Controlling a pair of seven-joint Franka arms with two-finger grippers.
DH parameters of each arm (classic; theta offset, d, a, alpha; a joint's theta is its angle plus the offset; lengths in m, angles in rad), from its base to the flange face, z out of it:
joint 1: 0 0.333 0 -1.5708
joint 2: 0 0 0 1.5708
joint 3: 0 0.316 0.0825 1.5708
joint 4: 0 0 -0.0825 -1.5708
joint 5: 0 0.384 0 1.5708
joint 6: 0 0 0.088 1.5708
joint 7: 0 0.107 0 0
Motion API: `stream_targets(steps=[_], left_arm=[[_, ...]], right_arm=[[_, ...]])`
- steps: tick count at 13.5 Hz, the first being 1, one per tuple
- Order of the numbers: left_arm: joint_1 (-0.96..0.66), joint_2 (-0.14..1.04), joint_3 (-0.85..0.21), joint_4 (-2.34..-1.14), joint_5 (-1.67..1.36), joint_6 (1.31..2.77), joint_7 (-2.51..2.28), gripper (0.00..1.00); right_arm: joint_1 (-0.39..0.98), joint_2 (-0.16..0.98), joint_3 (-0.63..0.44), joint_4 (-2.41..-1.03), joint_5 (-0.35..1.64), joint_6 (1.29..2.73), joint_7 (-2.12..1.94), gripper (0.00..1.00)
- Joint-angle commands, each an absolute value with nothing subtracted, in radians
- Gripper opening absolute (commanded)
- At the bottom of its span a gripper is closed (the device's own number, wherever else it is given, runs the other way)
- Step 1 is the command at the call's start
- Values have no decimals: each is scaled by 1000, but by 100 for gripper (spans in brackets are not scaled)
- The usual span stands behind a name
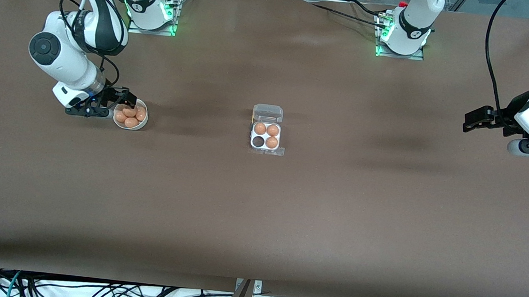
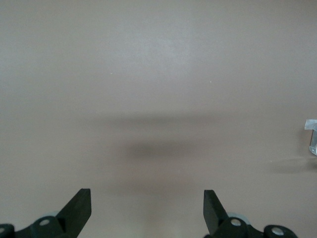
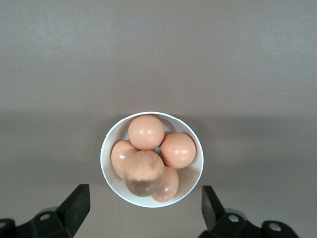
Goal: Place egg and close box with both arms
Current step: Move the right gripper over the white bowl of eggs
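The box (image 1: 265, 137) sits open at the middle of the table, its clear lid (image 1: 267, 113) folded back toward the robots. Three orange-brown eggs fill its cells, and the cell (image 1: 258, 141) nearer the front camera toward the right arm's end is empty. A white bowl (image 1: 143, 122) holds several more eggs (image 1: 130, 122). My right gripper (image 1: 125, 101) is open and empty just above the bowl. In the right wrist view the eggs (image 3: 146, 132) lie in the bowl (image 3: 105, 159) ahead of the gripper (image 3: 144, 198). My left gripper (image 1: 470, 121) waits open over bare table (image 2: 147, 198).
The brown table top (image 1: 259, 214) runs wide around the box and the bowl. The arm bases with green lights (image 1: 152, 17) stand along the edge farthest from the front camera. Cables (image 1: 93, 291) lie off the table's near edge.
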State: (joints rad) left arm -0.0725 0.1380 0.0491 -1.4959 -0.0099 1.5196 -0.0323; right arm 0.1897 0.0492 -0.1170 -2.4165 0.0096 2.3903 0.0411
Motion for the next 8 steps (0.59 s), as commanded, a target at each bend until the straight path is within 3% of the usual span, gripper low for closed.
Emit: stream_targets(steps=[1,8], left_arm=[[-74,147,51,-1470,-26,1513,-38,100],[-74,149,51,-1468,-25,1513,-40,100]], right_arm=[[187,43,-115,-2441,15,2419,43,100],[222,132,-114,-2434,15,2505,58,100]])
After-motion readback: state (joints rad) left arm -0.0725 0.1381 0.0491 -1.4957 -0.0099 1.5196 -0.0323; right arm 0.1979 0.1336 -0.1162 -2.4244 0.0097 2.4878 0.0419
